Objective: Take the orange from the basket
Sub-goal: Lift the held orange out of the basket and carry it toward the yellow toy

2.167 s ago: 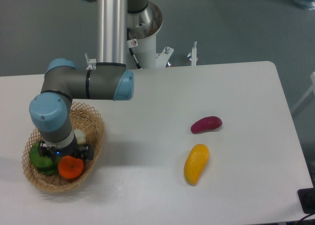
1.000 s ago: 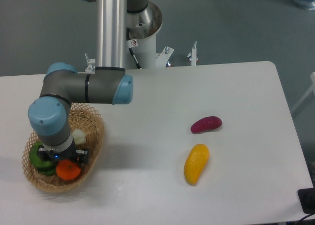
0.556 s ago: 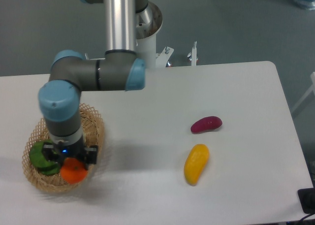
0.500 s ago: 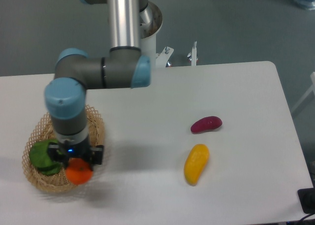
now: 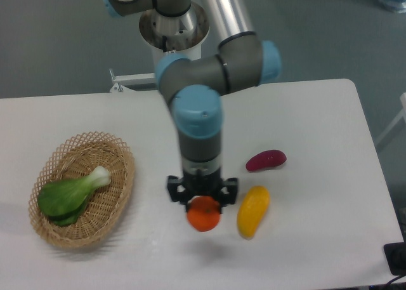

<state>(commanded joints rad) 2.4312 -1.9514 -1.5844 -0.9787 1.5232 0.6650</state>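
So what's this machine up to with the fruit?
The robot arm's two-finger gripper is closed on a small round bright-orange fruit, holding it over the white table, well away from the tan woven wicker basket on the left. The basket holds only a leafy green vegetable. The orange hangs just beside an elongated yellow fruit, with a dark purple-red vegetable lying behind that. So the orange is already out of the basket.

A yellow mango [image 5: 253,210] and a purple eggplant [image 5: 266,160] lie near each other on the white surface [image 5: 317,125]; a leafy green vegetable [image 5: 68,195] lies well apart.
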